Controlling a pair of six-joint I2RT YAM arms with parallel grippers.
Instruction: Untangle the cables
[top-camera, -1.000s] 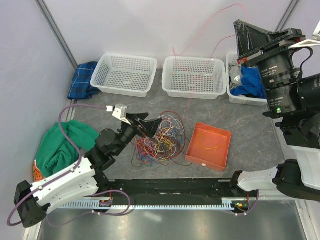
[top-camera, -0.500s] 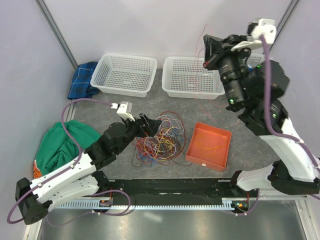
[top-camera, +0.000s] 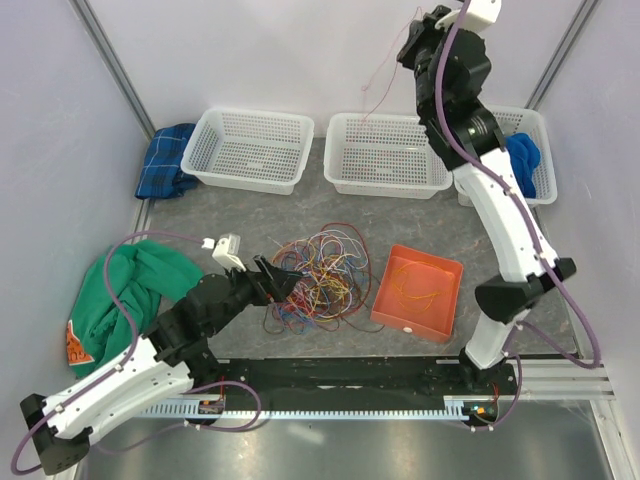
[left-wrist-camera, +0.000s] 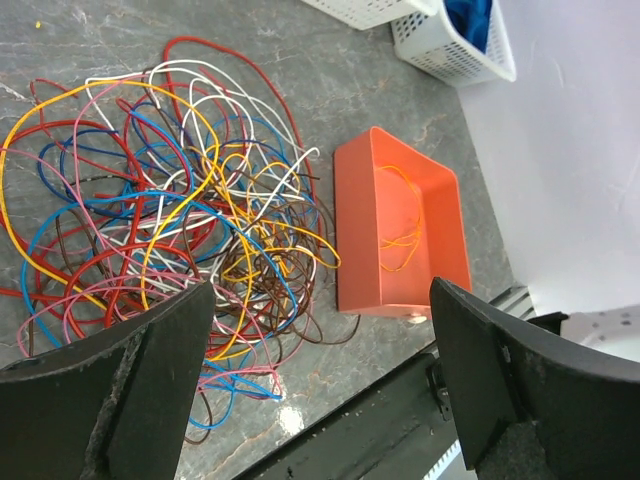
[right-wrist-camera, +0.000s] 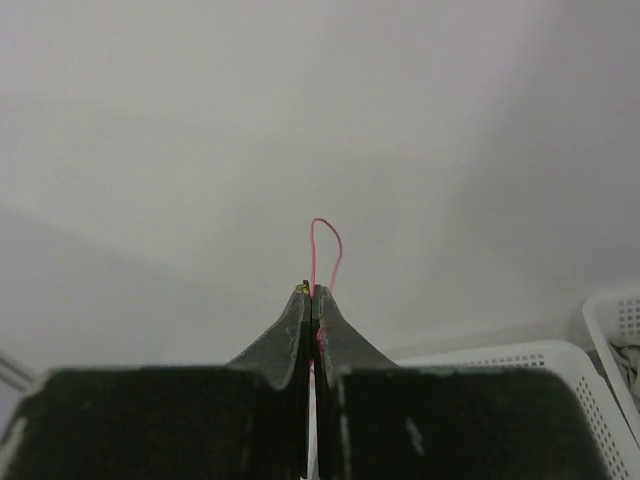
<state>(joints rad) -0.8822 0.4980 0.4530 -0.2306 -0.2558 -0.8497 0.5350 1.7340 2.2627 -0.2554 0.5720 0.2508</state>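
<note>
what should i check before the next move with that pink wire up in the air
1. Right tool shut on the pink wire: ok.
2. Pink wire hangs apart from the tangle: ok.
3. Left tool open and empty: ok.
4. Left tool not touching the tangle: ok.
5. Tray has room, with only orange wire in it: ok.
6. Tangle undone: not ok.
</note>
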